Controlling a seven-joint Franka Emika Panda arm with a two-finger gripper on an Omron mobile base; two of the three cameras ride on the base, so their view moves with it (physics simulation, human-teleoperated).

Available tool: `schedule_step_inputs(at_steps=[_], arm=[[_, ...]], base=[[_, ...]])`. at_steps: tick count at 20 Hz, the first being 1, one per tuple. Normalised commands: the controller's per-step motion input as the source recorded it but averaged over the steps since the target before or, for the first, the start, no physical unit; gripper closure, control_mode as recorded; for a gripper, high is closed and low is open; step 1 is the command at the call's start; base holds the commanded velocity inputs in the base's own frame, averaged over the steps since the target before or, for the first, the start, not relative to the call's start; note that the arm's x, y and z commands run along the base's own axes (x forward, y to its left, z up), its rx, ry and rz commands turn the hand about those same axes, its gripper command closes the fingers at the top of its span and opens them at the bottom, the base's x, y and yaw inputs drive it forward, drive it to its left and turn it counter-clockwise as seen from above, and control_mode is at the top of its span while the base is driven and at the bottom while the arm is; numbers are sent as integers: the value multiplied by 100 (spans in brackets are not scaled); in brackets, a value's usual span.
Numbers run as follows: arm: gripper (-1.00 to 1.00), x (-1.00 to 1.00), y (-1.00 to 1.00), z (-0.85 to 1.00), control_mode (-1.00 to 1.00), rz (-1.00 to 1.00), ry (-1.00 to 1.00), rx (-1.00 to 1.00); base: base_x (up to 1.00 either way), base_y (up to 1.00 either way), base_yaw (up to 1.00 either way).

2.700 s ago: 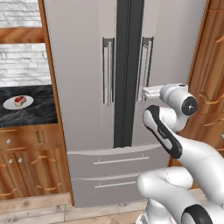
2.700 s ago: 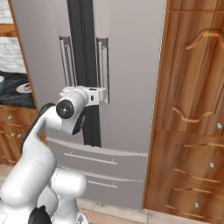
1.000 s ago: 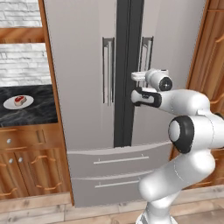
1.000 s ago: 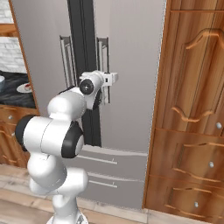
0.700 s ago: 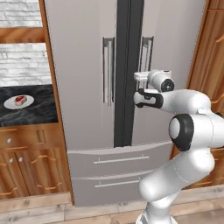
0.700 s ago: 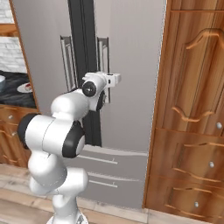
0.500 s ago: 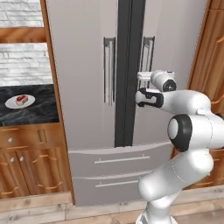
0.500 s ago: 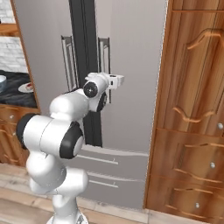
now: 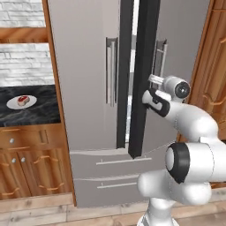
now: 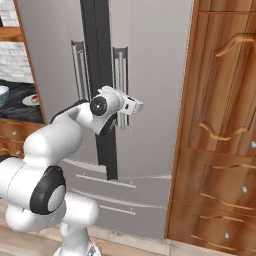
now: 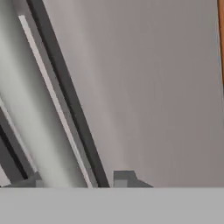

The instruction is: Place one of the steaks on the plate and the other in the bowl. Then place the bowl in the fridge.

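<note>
Gripper (image 11: 76,181) at fridge (image 9: 84,66) right door handle (image 9: 160,59), fingers either side of bar, grip not certain; door ajar; steak (image 9: 23,100) on plate (image 9: 12,105)

The arm reaches forward at mid height, its tool (image 11: 81,180) with fingers part-way apart, level.

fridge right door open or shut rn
Slightly open. In the left base view the fridge's right door stands swung out, its dark edge angled away from the left door, with the hand at its handle.
</note>
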Motion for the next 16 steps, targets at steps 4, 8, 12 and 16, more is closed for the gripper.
schedule_step_inputs(at_steps=[4,8,12,16], arm=[[100,-100,-100,0,-100,-1,24,32],[100,-100,-100,0,-100,0,29,33],[100,-100,-100,-3,-100,-1,29,33],[100,-100,-100,-24,-100,-5,12,27]], base=[[0,0,0],[0,0,0],[0,0,0],[0,0,0]])
